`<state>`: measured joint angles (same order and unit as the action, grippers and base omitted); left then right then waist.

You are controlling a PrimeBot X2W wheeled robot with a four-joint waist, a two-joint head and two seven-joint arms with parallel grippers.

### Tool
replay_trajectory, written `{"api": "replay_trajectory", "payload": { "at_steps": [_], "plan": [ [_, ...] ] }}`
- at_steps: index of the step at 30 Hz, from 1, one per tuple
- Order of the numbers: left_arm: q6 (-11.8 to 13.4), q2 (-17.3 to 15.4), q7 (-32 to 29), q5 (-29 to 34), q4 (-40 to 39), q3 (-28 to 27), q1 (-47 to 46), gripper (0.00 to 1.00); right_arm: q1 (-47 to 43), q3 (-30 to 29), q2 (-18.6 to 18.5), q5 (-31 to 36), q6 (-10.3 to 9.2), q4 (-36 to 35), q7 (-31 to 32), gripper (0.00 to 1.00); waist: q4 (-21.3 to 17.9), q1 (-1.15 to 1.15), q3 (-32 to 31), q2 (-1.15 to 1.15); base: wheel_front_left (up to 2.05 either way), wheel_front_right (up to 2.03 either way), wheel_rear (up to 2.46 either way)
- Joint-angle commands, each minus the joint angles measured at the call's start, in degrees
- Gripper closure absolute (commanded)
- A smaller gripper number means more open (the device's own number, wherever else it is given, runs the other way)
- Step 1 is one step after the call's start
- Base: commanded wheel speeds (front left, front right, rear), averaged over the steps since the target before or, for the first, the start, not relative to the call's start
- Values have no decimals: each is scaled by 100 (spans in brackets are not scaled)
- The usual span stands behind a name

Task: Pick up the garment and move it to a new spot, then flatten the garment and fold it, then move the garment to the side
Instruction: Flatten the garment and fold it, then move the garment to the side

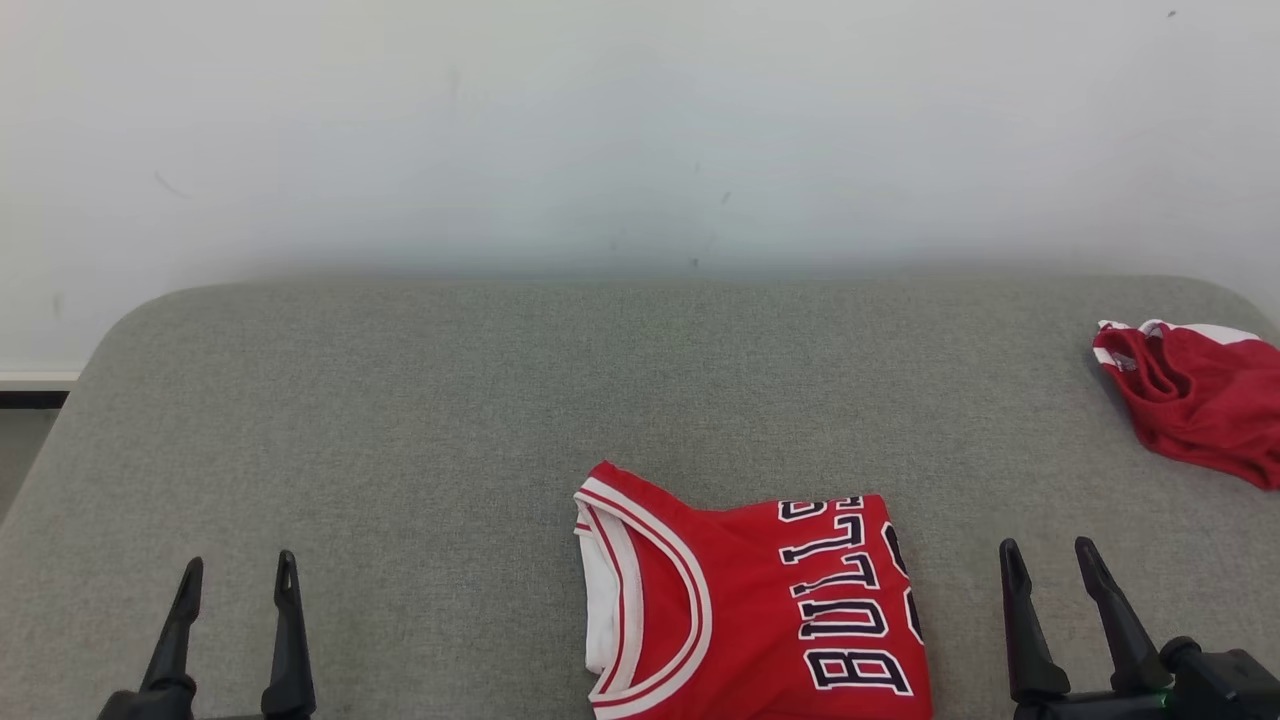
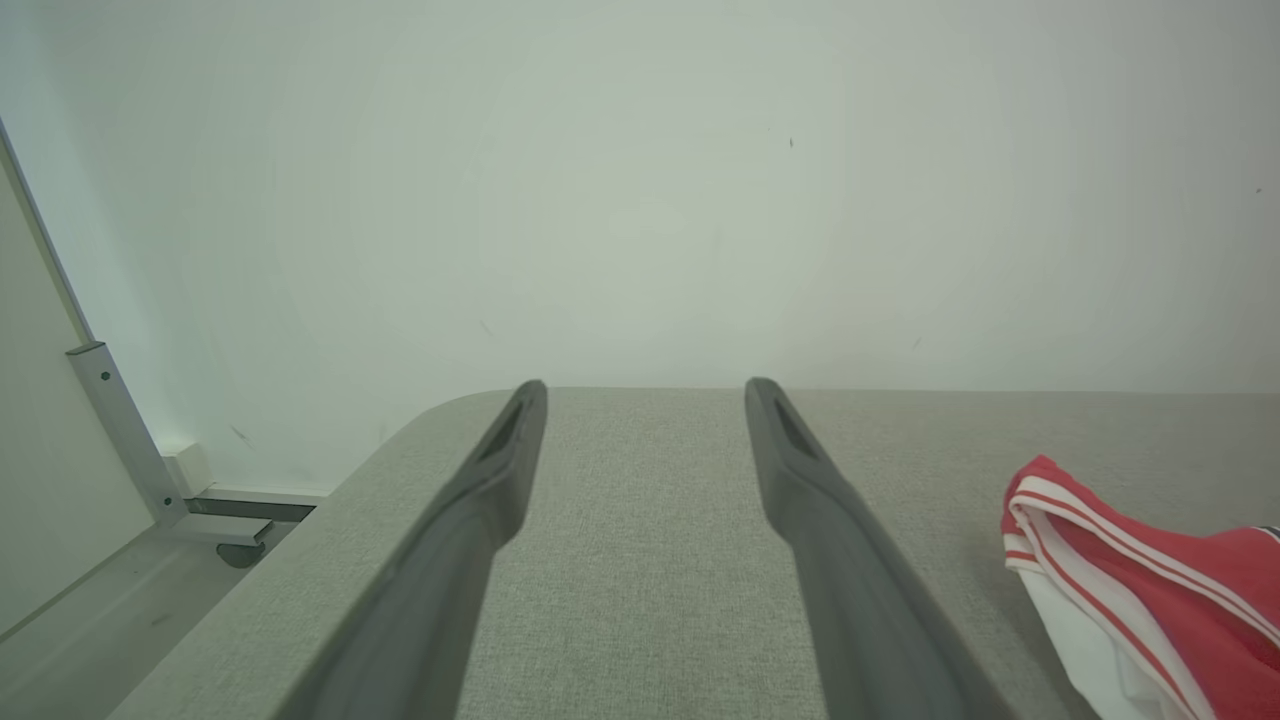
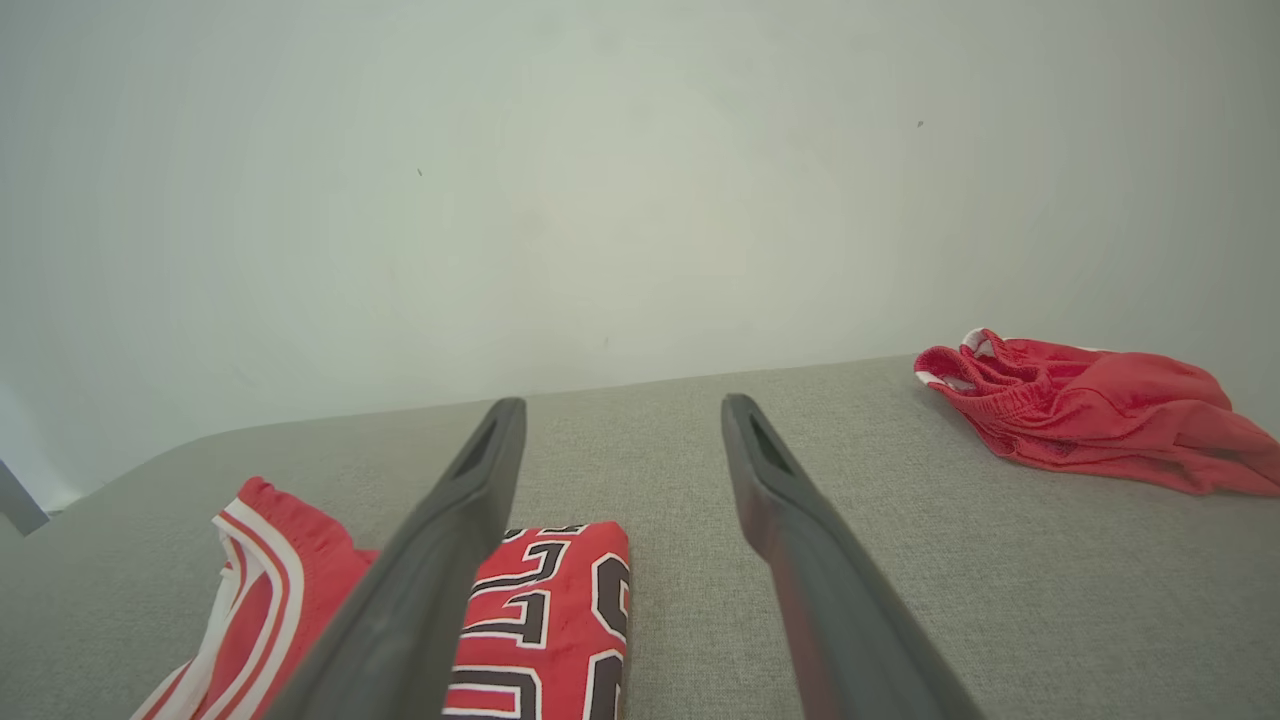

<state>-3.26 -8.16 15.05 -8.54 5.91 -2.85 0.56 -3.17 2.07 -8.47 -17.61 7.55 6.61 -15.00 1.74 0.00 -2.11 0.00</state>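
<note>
Garment (image 1: 760, 610): a red jersey with white and red trim and black, white-edged lettering is seen folded into a compact block; it lies flat on the bench at the near edge, a little right of the middle, with its neckline turned to the left and its near end cut off by the bottom of the head view
Left hand (image 1: 240, 562): seen at the near left with its two dark fingers spread apart and nothing held between them; in the left wrist view bare grey covering is seen through the gap (image 2: 645, 390), and the garment (image 2: 1150, 590) is well apart at the right
Right hand (image 1: 1047, 548): seen at the near right, just beside the garment's right edge and not touching it; its fingers are parted and nothing is gripped; in the right wrist view (image 3: 624, 405) the lettering (image 3: 540, 620) is partly covered by the left finger
Bench (image 1: 400, 420): covered in grey woven fabric, with rounded far corners, and set against the wall
Red shorts (image 1: 1195, 410): left in a crumpled heap at the far right edge of the bench, white trim showing, well apart from the garment
Wall (image 1: 640, 130): pale and plain, marked by a few small specks
Metal strut (image 2: 120, 430): seen past the bench's far left corner, slanting down to the floor
</note>
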Motion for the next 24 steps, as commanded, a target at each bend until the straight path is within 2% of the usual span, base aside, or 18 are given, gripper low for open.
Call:
{"api": "replay_trajectory", "payload": {
  "at_steps": [1,14,24],
  "plan": [
    [-29,55,16,82,-50,-60,118,0,-92,-30,30,30,-17,21,-21,0,-9,0,-18,0,0,0,0],
    [-210,263,16,204,-43,-129,406,0,-186,36,138,117,-17,112,-21,0,-73,0,-88,0,0,0,0],
    [-318,220,16,242,75,-39,468,0,-163,53,115,135,-17,224,-21,0,-65,0,-69,0,0,0,0]
  ]
}}
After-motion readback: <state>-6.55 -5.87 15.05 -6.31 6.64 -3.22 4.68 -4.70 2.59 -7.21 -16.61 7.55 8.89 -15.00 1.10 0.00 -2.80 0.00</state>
